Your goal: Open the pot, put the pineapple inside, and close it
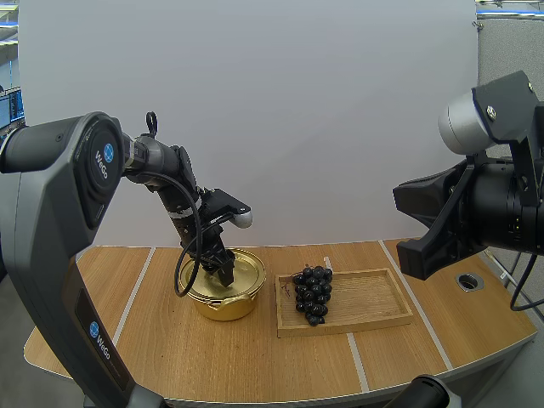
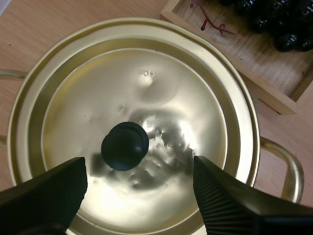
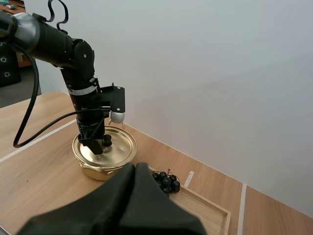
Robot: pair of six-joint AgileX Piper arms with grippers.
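Closing step: left gripper (image 2: 139,167) fingers spread astride the knob (image 2: 124,146) of the lid (image 2: 161,83), apparently untouching. Next: rise away, fingers open. Right gripper (image 3: 135,169) fingers pressed together.

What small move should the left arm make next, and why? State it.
Probably raise the open left gripper away from the round black knob. The shiny gold metal lid sits on the gold pot, and the open fingers stand on either side of the knob without pinching it.
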